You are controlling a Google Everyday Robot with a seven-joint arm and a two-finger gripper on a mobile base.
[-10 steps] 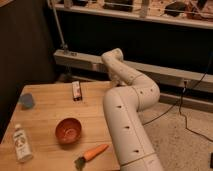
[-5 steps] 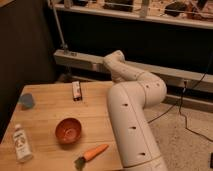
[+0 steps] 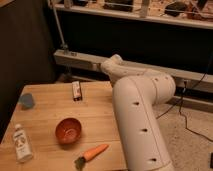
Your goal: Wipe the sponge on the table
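Jaws unseen; rounded white arm (image 3: 142, 115) rises beside planked wooden table (image 3: 47, 106).

a red bowl (image 3: 68, 130) sits upright, round and open. just below and to its right an orange carrot (image 3: 95, 152) lies slanted, its thinner end up to the right. to the left of the bowl stands a white bottle (image 3: 21, 144) with a printed label and a pale cap. further back on the left is a pale blue round cup (image 3: 26, 101), well apart from the bottle. a small black-and-white oblong box (image 3: 76, 90) lies at the far side, its long axis pointing away. behind runs a grey metal rail (image 3: 80, 59) with an upright pole (image 3: 58, 25) rising from it. dark cables (image 3: 186, 116) trail over the speckled floor (image 3: 197, 145) on the right.
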